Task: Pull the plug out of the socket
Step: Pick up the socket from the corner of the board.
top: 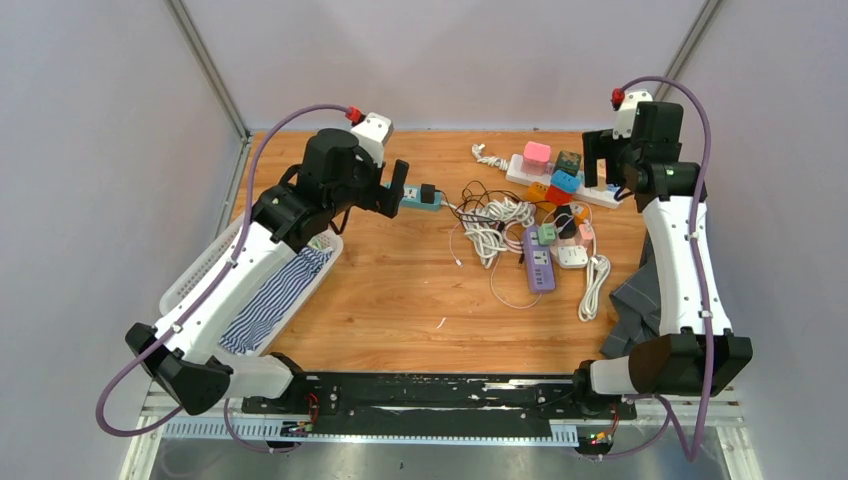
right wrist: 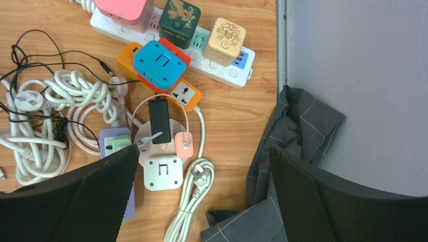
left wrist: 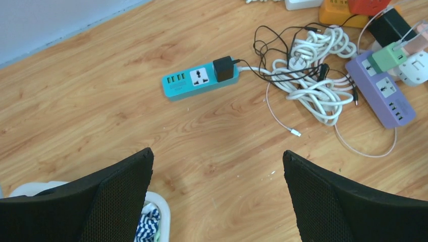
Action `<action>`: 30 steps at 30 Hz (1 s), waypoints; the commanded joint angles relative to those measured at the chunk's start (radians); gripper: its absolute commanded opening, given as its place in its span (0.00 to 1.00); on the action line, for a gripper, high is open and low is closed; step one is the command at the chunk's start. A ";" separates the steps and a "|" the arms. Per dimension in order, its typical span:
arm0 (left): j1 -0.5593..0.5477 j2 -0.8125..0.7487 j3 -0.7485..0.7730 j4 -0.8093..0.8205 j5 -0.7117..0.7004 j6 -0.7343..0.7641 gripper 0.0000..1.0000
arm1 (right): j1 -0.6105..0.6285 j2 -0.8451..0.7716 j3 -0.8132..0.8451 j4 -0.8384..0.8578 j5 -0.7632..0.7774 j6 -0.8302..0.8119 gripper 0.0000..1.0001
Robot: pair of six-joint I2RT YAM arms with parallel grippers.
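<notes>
A teal power strip (left wrist: 194, 80) lies on the wooden table with a black plug (left wrist: 224, 68) seated in its right-hand socket; both also show in the top view, the strip (top: 412, 203) and the plug (top: 428, 193). My left gripper (left wrist: 217, 153) is open and empty, hovering above the table short of the strip; in the top view it (top: 396, 192) sits at the strip's left end. My right gripper (right wrist: 203, 148) is open and empty above the cluster of plugs at the far right (top: 601, 172). Below it a black plug (right wrist: 159, 120) sits on a round white socket.
A white power strip (right wrist: 222, 68) carries pink, green and beige cube plugs. A blue adapter (right wrist: 160, 63) sits on an orange strip. A purple strip (top: 540, 262), tangled cables (top: 495, 220), a white basket (top: 200, 275) with striped cloth and a grey cloth (top: 640, 295) lie around.
</notes>
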 commanded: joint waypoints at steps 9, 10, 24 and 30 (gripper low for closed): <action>0.024 -0.110 -0.219 0.293 0.091 -0.076 1.00 | -0.005 0.022 0.020 0.033 -0.432 -0.176 1.00; 0.038 -0.122 -0.234 0.319 0.116 -0.096 1.00 | -0.002 0.016 0.004 0.029 -0.538 -0.252 1.00; 0.207 -0.240 -0.516 0.527 0.264 -0.255 1.00 | 0.229 0.098 -0.108 -0.045 -0.925 -0.967 1.00; 0.259 -0.300 -0.577 0.512 0.248 -0.219 1.00 | 0.302 0.348 0.076 -0.059 -0.898 -0.962 1.00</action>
